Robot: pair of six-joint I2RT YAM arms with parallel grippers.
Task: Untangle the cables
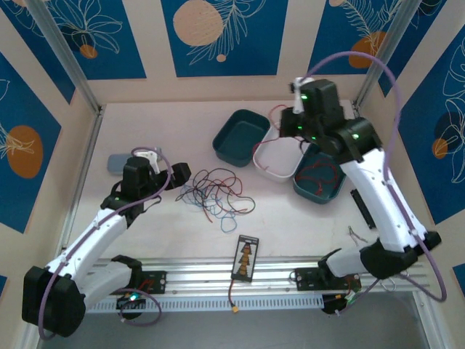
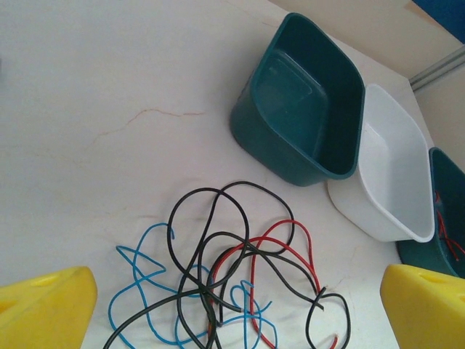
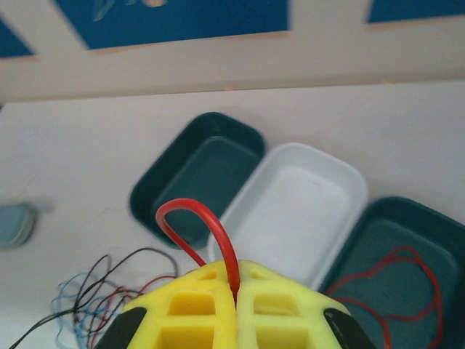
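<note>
Risks, near first. L end effector (image 2: 234,309) hangs w/ fingers spread wide well above and left of the cables (image 2: 232,269), a red/blue/black knot lying mid-counter, near the trays. Strands cross many times, so a pinch here prob takes several at once and drags the whole clump. A blue loop could also snag a finger.

Further out, R end effector (image 3: 236,291) is pressed together on a red wire (image 3: 190,211), held up above the trays. Which tray sits right under it I can't tell. The free loop arcs toward the empty teal tray (image 3: 200,163), beside the white tray (image 3: 290,211), so a release now may drop it across a rim. The far-R teal tray (image 3: 407,207) holds a second red wire (image 3: 396,283), and a low pass could hook it out.

Surface: counter (image 1: 145,123) is off-white and smooth w/ a faint hairline crack (image 2: 145,116), so wires prob slide easily. At the near edge are a metal rail (image 1: 218,275) and a small black card (image 1: 247,258). A grey-blue pad (image 1: 120,161) lies at L.

Room: cream walls w/ blue panels (image 1: 218,36), peach discs and leaf line art, metal posts at the far corners.
</note>
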